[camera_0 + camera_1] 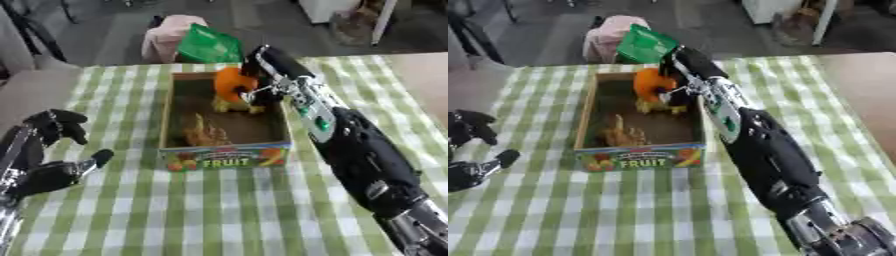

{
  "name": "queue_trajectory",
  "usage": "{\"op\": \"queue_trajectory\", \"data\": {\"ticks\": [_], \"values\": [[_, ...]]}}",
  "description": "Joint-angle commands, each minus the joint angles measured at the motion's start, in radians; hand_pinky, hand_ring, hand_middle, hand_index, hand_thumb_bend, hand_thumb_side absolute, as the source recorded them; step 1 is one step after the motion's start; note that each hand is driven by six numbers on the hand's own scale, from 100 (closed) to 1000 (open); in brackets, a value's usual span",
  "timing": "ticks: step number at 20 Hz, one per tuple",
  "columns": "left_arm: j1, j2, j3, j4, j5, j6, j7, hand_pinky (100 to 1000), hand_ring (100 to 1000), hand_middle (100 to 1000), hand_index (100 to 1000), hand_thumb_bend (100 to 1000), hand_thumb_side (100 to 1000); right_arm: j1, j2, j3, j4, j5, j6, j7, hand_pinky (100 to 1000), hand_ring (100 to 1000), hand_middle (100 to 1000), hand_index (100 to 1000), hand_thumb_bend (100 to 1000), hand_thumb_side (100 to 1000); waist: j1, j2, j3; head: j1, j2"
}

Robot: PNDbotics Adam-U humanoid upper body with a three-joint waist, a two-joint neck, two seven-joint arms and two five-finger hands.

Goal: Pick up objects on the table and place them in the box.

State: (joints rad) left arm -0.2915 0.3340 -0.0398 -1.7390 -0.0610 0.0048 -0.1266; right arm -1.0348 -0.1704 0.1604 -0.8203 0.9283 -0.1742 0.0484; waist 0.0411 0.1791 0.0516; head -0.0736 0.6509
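A shallow cardboard box with "FRUIT" printed on its front wall stands on the green checked table. My right hand reaches over the box's far right corner, fingers curled round an orange object held above the inside. A yellow item lies under it at the back of the box. A golden-brown item lies nearer the front. My left hand rests at the table's left edge, fingers relaxed and holding nothing.
Beyond the table's far edge stand a pink bundle and a green bag. The right forearm crosses the table's right half. Checked cloth stretches in front of the box.
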Motion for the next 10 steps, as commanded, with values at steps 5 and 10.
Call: {"op": "queue_trajectory", "data": {"ticks": [5, 10], "values": [[-0.010, 0.013, 0.009, -0.024, 0.003, -0.001, 0.003, 704, 492, 463, 652, 645, 100, -0.012, -0.020, -0.029, -0.021, -0.005, 0.019, 0.031, 715, 794, 777, 850, 468, 253, -0.002, -0.015, 0.000, 0.002, -0.004], [-0.005, 0.015, 0.013, -0.023, 0.002, 0.000, 0.007, 704, 491, 463, 651, 644, 100, 0.005, -0.071, -0.041, -0.139, -0.109, 0.025, 0.051, 713, 788, 764, 848, 455, 184, -0.008, -0.017, -0.006, 0.011, -0.003]]}}
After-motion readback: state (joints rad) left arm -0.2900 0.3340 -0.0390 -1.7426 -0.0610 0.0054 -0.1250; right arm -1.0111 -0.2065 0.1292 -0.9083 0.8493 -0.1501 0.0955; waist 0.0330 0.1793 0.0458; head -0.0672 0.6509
